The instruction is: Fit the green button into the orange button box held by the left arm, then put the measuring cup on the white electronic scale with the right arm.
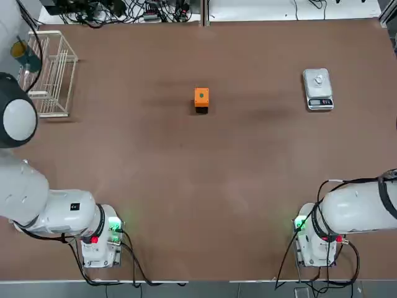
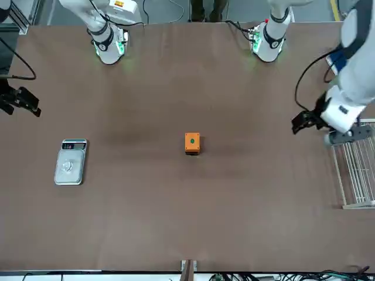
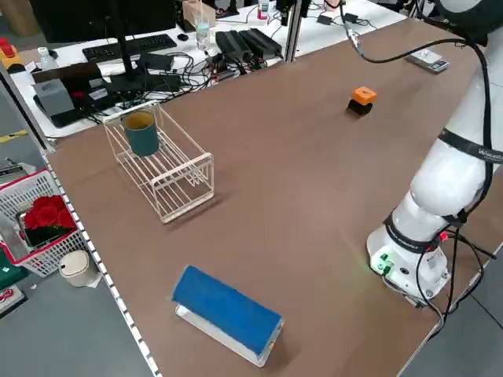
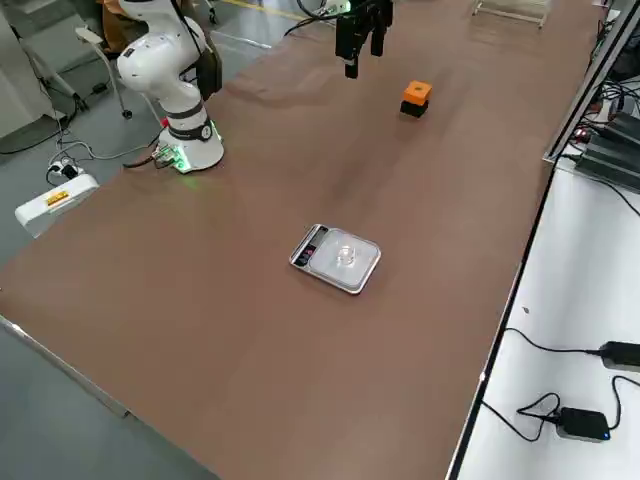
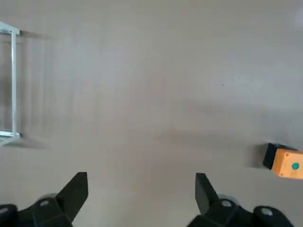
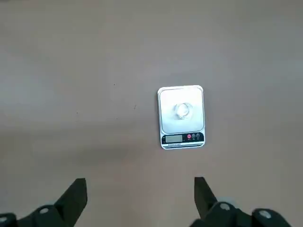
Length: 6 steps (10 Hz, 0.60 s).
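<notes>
A wide brown worktop (image 1: 186, 186) seen from above, with two white robot arms based at its near edge.

Near the middle stands the orange box (image 1: 201, 97), alone and touched by nothing. A green button (image 1: 201, 96) shows as a small green dot in its top face. A dark part sits at the box's base on the robot's side; what it is cannot be made out.

On the robot's right, toward the far edge, lies the scale (image 1: 318, 89), with its display strip facing the robot. The clear cup (image 1: 319, 79) sits on the silvery plate, faint but visible as a small ring near the centre.

The left gripper (image 5: 141, 187) hangs high above the worktop on the robot's left, fingers spread wide and holding nothing; the box is well off to one side of it. Near it stands a white wire rack (image 1: 53, 74) by the worktop's left edge, and a teal mug (image 3: 141, 132) stands in the rack.

The right gripper (image 6: 140, 191) hangs above the right side, fingers likewise wide apart and empty, with the scale well apart below it.

A blue-topped block (image 3: 226, 312) lies at the worktop's left front corner.
</notes>
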Motion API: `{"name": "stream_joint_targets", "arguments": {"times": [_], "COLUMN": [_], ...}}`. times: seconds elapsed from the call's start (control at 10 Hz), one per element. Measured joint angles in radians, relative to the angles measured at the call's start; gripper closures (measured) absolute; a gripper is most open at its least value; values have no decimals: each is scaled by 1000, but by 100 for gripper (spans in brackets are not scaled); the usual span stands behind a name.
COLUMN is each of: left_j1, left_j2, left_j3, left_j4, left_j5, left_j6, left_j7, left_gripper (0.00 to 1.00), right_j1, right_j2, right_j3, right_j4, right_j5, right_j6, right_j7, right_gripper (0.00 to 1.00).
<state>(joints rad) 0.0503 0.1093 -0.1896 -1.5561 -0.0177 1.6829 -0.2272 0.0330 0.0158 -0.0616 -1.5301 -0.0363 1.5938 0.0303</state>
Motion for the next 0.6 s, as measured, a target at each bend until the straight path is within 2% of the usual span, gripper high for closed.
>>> {"name": "stream_joint_targets", "arguments": {"times": [0.4,0.6], "left_j1": [-36,-36], "left_j2": [-36,-35], "left_j3": [63,65], "left_j4": [21,23], "left_j5": [-5,-5], "left_j6": [-17,-17], "left_j7": [121,129], "left_gripper": [0,0], "right_j1": [4,5], "right_j2": [0,0], "right_j3": [1,1], "right_j4": [0,0], "right_j5": [1,1], "right_j6": [2,3], "right_j7": [2,2], "right_gripper": [0,0]}}
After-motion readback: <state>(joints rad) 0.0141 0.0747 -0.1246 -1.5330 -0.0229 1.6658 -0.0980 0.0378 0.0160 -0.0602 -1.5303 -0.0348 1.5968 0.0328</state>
